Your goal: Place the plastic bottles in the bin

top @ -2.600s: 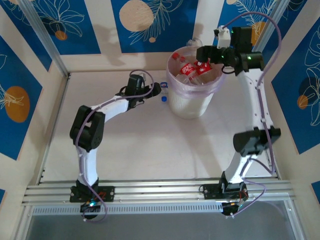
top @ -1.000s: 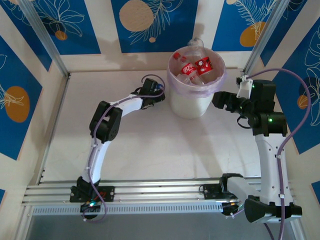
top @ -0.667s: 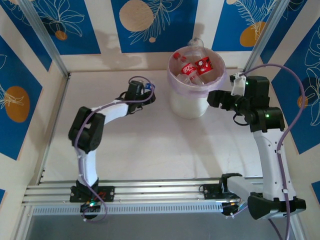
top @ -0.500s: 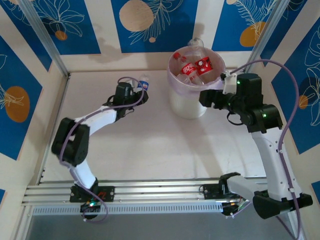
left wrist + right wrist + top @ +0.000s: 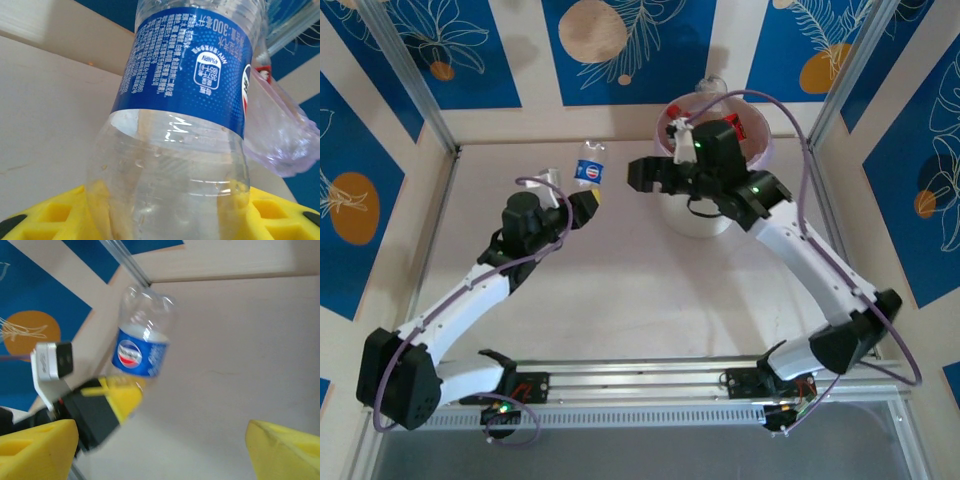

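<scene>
Since half a second ago, the right arm has swung from the bin's right side across its front to the left. The left arm has drawn back toward its base and is carrying its bottle higher.

Top view: the left claw (image 5: 586,203) is clamped on the shoulder of the blue-labelled bottle (image 5: 588,168). The bottle is upside down, cap down, clear of the table (image 5: 650,290), left of the bin (image 5: 705,218) and apart from it. The right claw (image 5: 638,173) sits between bottle and bin, aimed at the bottle, near it but not touching. Red-labelled bottles (image 5: 735,126) lie inside the bin, partly covered by the right arm.

Left wrist view: yellow fingers (image 5: 50,220) press on both flanks of the bottle's clear shoulder, with the blue label above them. The lilac bag (image 5: 280,145) of the bin hangs behind, to the right.

Right wrist view: the right claw's own fingers (image 5: 35,450) stand wide apart with nothing between them. The bottle is ahead of them, gripped from below by the left claw.

Judgement: the step in hand is moving this one bottle, and it is most likely a hand-over, since the open right claw faces it. For the next move, the right claw has to advance until its fingers straddle the label, above the left fingers. It should close before the left claw lets go, then carry the bottle over the bin's rim.
</scene>
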Robot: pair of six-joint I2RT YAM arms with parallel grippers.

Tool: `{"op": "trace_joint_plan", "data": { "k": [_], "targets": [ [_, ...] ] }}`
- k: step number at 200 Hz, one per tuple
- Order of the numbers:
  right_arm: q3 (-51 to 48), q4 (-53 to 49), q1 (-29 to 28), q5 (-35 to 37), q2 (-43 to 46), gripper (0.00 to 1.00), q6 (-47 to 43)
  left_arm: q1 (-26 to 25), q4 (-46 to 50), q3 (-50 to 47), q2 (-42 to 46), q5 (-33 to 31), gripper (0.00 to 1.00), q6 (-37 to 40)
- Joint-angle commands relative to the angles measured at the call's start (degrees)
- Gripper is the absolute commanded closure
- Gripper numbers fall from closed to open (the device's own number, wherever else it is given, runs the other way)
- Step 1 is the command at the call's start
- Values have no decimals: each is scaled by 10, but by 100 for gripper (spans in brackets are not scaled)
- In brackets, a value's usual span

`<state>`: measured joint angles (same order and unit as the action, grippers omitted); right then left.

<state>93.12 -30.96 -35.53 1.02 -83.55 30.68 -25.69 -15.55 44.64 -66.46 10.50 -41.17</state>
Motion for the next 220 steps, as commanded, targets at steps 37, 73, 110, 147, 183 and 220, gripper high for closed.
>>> {"op": "trace_joint_plan", "data": {
  "k": [37, 73, 110, 147, 183, 220],
  "targets": [
    [64, 88, -19, -49, -100, 8, 59, -36, -112, -12, 6, 38, 63, -35],
    [74, 78, -16, -44, -131, 8, 68, -54, -191, -17, -23, 37, 63, -66],
    [80, 94, -11, -58, -149, 13, 69, -68, -215, -6, -49, 41, 63, -71],
    [78, 100, -2, -66, -149, 33, 67, -75, -227, -5, -57, 42, 63, -79],
    [83, 96, 7, -62, -139, 42, 55, -77, -235, -14, -54, 37, 24, -77],
    [146, 52, 28, -40, -141, 44, 7, -75, -233, -33, -32, 41, 0, -65]
  ]
}}
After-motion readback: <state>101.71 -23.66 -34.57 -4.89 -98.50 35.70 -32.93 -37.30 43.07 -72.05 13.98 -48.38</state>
